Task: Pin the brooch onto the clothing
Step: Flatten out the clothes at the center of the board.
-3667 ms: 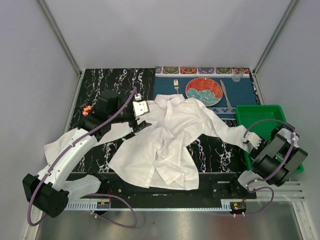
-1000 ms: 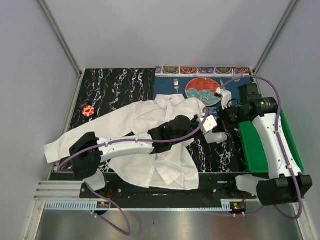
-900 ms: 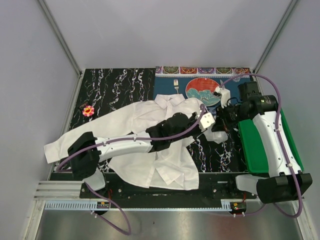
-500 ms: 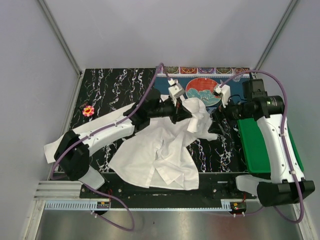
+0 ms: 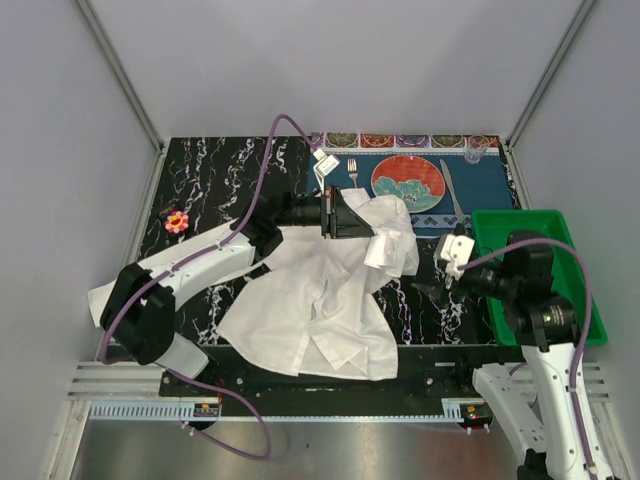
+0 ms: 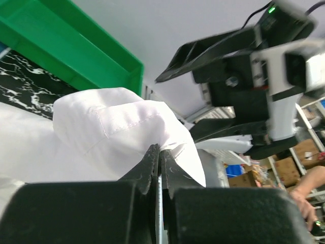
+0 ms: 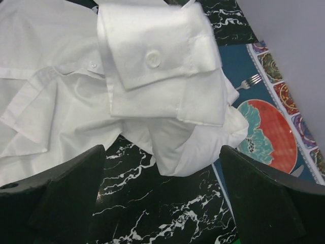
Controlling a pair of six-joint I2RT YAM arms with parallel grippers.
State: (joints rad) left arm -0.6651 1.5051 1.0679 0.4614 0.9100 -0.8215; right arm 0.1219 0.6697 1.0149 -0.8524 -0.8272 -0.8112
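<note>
From above, a big white shirt point(image 5: 320, 295) of thin, soft cloth lies crumpled on the black table point(image 5: 220, 170) with white marble lines. The left gripper point(image 5: 360, 217) pinches a fold of the shirt, with a sleeve end hanging just past its tips. The tiny flower-shaped brooch point(image 5: 177, 221), pink-red with a yellow middle, sits on the table far from both grippers, out past the left arm. The right gripper point(image 5: 430, 275) is near the shirt's edge and touches nothing. A round red-and-teal plate point(image 5: 407, 183) and a shiny fork point(image 5: 352, 172) lie beyond the left fingers, and a green plastic tray point(image 5: 545, 230) sits beside the right arm.

From the left wrist, the two black fingers point(image 6: 152, 162) are pressed tight together with smooth white cloth point(image 6: 117, 127) squeezed between them.

From the right wrist, the black fingers point(image 7: 66, 195) are spread wide with nothing between them. Ahead of them lies the folded sleeve cuff point(image 7: 157, 66) with its round white button.
</note>
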